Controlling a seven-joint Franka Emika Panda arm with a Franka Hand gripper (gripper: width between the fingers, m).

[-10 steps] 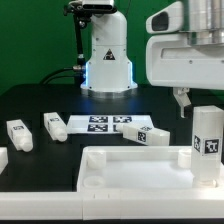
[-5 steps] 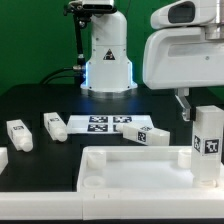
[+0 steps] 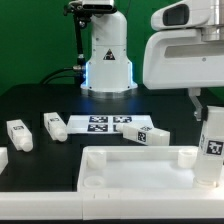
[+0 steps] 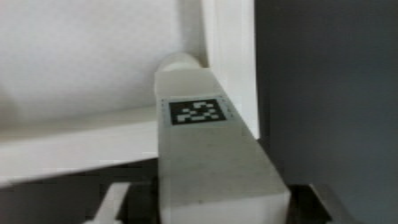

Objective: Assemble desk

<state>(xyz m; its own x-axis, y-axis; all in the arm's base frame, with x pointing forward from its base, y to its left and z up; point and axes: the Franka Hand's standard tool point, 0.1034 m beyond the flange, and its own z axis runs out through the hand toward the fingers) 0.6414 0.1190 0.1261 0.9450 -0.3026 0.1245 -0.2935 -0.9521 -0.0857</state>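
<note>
The white desk panel (image 3: 130,168) lies flat at the front of the exterior view, rim up, with round corner sockets. My gripper (image 3: 205,104) is shut on an upright white tagged leg (image 3: 212,142) over the panel's near corner on the exterior view's right. I cannot tell whether the leg sits in the socket. In the wrist view the leg (image 4: 210,150) fills the gap between the fingers (image 4: 125,203) and reaches down to the panel (image 4: 89,80). Loose legs lie on the black table: one (image 3: 18,135), another (image 3: 54,125) and a third (image 3: 147,135).
The marker board (image 3: 108,124) lies flat behind the panel. The robot base (image 3: 106,55) stands at the back. A further white part (image 3: 3,158) shows at the exterior view's left edge. A green wall closes the back.
The gripper and the held leg have stayed almost in place. The panel and loose legs have not moved.
</note>
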